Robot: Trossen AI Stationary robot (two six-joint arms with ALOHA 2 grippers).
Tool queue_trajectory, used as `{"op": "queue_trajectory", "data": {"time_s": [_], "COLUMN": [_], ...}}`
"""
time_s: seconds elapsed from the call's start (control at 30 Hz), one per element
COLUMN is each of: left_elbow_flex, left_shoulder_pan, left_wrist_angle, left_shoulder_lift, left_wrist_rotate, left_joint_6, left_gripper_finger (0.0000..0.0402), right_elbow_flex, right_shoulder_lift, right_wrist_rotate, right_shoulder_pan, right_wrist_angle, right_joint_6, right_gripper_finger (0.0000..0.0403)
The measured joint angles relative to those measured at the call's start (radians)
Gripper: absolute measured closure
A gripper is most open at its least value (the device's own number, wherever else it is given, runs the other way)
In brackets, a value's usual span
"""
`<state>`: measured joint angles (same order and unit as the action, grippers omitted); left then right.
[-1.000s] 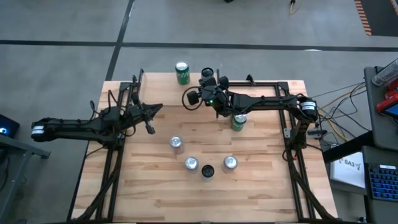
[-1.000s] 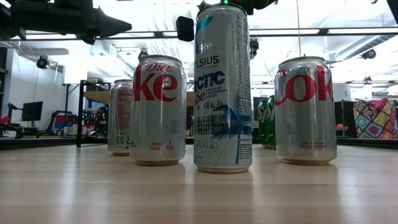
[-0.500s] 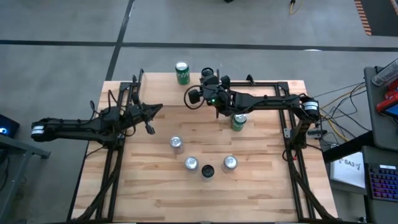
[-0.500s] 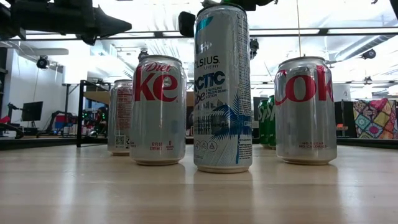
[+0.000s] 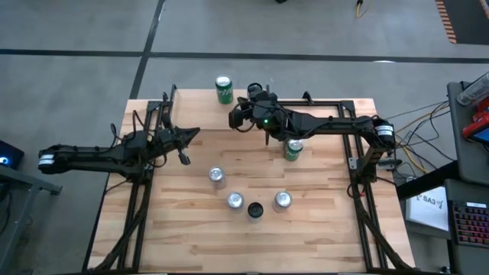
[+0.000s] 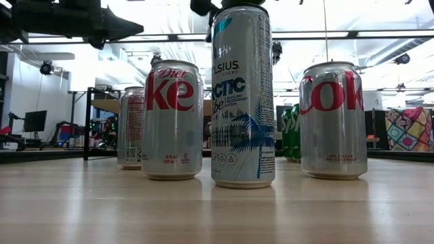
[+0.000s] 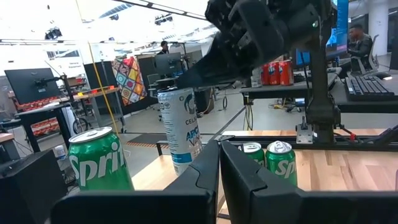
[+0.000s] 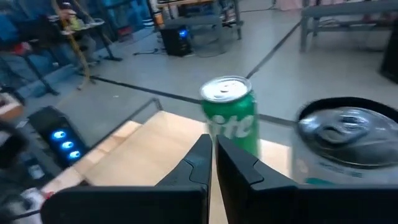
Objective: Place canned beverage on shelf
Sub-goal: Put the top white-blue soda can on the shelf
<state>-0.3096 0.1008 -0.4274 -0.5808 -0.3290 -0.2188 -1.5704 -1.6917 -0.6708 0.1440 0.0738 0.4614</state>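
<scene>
Crowding front table: three silver cans (image 5: 235, 200), black-topped can (image 5: 255, 210).

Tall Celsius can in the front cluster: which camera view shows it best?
The low view. There the tall Celsius can stands at full height in the middle of the picture, with its label facing the camera. The high view shows only its dark top from above. Neither wrist view shows this can.
</scene>
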Motion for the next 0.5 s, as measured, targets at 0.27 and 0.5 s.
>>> {"op": "queue_trajectory", "data": {"time_s": [0.27, 0.5], "left_elbow_flex": [0.000, 0.000], "left_shoulder_pan": [0.000, 0.000], "left_wrist_angle": [0.000, -0.004], "left_shoulder_lift": [-0.001, 0.002], "left_wrist_rotate": [0.000, 0.000], "left_joint_6": [0.000, 0.001], "left_gripper_finger": [0.0402, 0.0402], "right_elbow_flex": [-0.011, -0.011], "right_shoulder_lift": [-0.040, -0.045], "right_wrist_rotate": [-0.057, -0.195], "right_shoulder_pan": [0.001, 0.000], "right_wrist_angle": [0.055, 0.066], "right_joint_6": [-0.004, -0.026], "right_gripper_finger": [0.0390, 0.0390]}}
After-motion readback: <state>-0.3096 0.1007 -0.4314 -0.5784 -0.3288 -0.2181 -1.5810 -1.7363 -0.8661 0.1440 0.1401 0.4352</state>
